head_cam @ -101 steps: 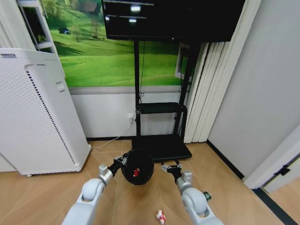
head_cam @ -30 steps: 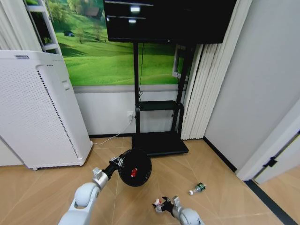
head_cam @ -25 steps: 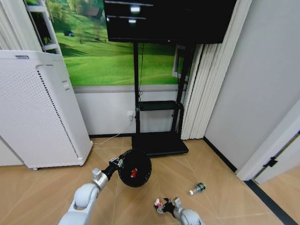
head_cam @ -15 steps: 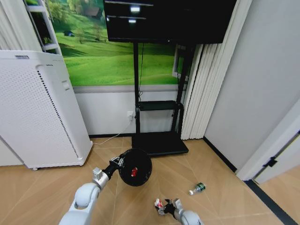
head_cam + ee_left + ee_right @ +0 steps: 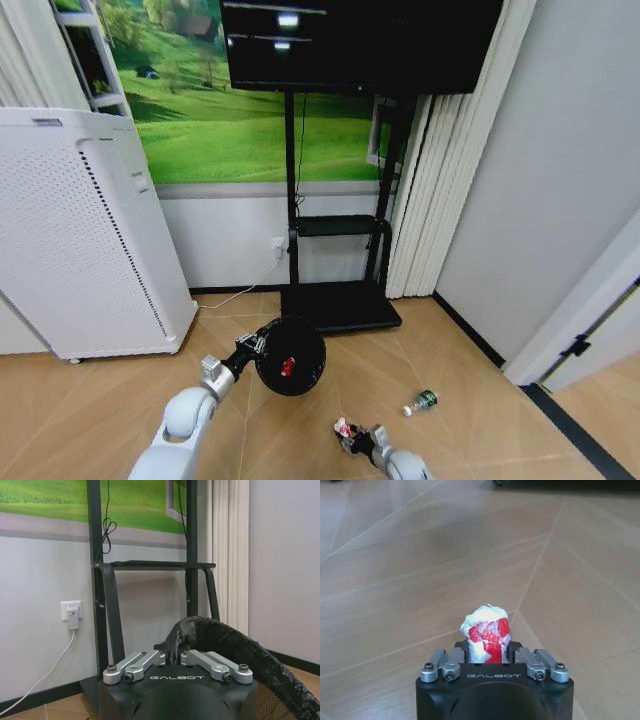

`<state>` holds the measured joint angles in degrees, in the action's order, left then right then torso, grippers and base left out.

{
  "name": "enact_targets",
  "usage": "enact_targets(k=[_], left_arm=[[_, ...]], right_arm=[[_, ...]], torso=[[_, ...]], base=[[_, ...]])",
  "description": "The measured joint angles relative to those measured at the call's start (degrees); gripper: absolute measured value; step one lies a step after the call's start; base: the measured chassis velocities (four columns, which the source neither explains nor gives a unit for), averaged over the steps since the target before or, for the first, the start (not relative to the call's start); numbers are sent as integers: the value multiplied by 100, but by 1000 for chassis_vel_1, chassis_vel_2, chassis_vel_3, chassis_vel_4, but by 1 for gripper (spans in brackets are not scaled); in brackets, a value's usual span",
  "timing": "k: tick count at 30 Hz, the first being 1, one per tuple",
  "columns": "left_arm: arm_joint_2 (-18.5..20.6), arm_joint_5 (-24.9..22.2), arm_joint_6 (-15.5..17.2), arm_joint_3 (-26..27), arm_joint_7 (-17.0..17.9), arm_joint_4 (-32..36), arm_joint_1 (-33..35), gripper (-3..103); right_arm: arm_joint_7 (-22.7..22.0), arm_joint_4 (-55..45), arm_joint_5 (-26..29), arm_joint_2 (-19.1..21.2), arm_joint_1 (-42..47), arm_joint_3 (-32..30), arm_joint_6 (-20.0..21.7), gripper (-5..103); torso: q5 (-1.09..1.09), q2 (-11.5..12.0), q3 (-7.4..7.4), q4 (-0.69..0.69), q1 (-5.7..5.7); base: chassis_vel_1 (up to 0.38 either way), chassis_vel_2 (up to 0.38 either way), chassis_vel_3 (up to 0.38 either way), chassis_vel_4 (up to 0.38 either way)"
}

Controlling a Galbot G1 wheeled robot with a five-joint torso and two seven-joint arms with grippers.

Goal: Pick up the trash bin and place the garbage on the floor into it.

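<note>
Right gripper [image 5: 352, 438] sits low over the floor [image 5: 470, 420], jaws clamped on the wrapper [image 5: 487, 632]. Left gripper [image 5: 252, 347] reaches forward, jaws pinched on the rim of the bin [image 5: 291, 357], held tilted with its mouth facing the camera and a red scrap [image 5: 287, 366] inside. Bottle [image 5: 421, 402] lies on the floor to the right. Beyond stand a TV stand [image 5: 340, 305] and, left, an air purifier [image 5: 80, 235].

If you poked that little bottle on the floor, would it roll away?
Probably yes: the bottle lies on its side on smooth wooden floor, so it would likely roll. It looks clear and small, so it is probably light.
</note>
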<state>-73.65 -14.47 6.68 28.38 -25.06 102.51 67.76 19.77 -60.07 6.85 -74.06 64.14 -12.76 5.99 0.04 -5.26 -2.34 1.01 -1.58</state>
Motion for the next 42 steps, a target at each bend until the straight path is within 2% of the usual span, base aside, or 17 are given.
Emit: enact_targets(k=[1, 3, 4, 6, 7, 8, 10, 11, 13, 17, 20, 22, 27, 30, 32, 39, 42], left_arm=[[6, -7, 0, 15, -11, 0, 5, 8], [8, -11, 0, 28, -17, 0, 10, 8], [8, -19, 0, 55, -28, -1, 27, 8], [8, -20, -1, 63, -32, -1, 31, 8], [3, -25, -10, 83, -48, -8, 37, 8], [3, -25, -10, 83, -48, -8, 37, 8], [-6, -43, -24, 113, -62, -36, 38, 8], [-6, -43, -24, 113, -62, -36, 38, 8], [-6, -61, -37, 134, -63, -56, 28, 8], [13, -91, -39, 135, -70, -56, 28, 8], [32, -101, -45, 121, -84, -64, 46, 8], [16, -109, -54, 121, -138, -149, 44, 8], [-27, -144, -50, 76, -193, -306, -24, 8], [-63, -170, -30, -88, -196, -394, -141, 8], [-63, -170, -30, -143, -195, -408, -166, 8], [-17, -140, -27, -638, -121, -463, -277, 8], [-30, -123, -27, -689, -108, -468, -288, 8]], right_arm=[[-113, -223, 54, 5, 45, -129, 22, 35], [-194, -394, 92, 13, 77, -228, 44, 32], [-317, -780, 189, 53, 180, -492, 102, 28], [-347, -921, 218, 70, 214, -595, 133, 28], [-423, -1327, 269, 108, 315, -896, 192, 27], [-423, -1327, 269, 108, 315, -896, 192, 27], [-503, -1852, 336, 158, 451, -1325, 315, 27], [-503, -1852, 336, 158, 451, -1325, 315, 27], [-587, -2168, 364, 181, 469, -1771, 400, 27], [-630, -2464, 439, 193, 446, -2215, 441, 27], [-633, -2963, 636, 241, 534, -2536, 504, 27], [-641, -3681, 918, 279, 742, -2668, 618, 27], [-801, -4660, 1329, 247, 1097, -2520, 903, 27], [-876, -5510, 1572, 241, 1387, -2162, 1223, 27], [-860, -5640, 1558, 256, 1420, -2057, 1258, 27], [-796, -5982, 1174, 453, 1157, -1041, 1541, 27], [-782, -5956, 1103, 524, 1092, -905, 1549, 27]], torso=[[-3, 0, 0, 0, 0], [-3, 0, 1, -1, 0], [-2, 0, 0, -1, 0], [-2, 0, 0, 0, 0], [-4, 0, 1, 0, 0], [-4, 0, 1, 0, 0], [-5, 0, 1, 1, 0], [-5, 0, 1, 1, 0], [-5, 0, 1, 0, 0], [-2, 0, 1, 0, 0], [-4, 0, 1, -1, 0], [-6, 0, 2, 1, 0], [-5, 0, 2, -1, 0], [-5, 0, 2, 1, 0], [-6, 0, 2, 1, 0], [-4, 0, 1, -1, 0], [-5, 0, 2, -2, 0]], base=[[0, 0, 0, 0], [0, 0, 0, 0], [0, 0, 0, 0], [0, 0, 0, 0], [0, 0, 0, 0], [0, 0, 0, 0], [0, 0, 0, 0], [0, 0, 0, 0], [0, 0, 0, 0], [0, 0, 0, 0], [0, 0, 0, 0], [0, 0, 0, 0], [0, 0, 0, 0], [0, 0, 0, 0], [0, 0, 0, 0], [0, 0, 0, 0], [0, 0, 0, 0]])
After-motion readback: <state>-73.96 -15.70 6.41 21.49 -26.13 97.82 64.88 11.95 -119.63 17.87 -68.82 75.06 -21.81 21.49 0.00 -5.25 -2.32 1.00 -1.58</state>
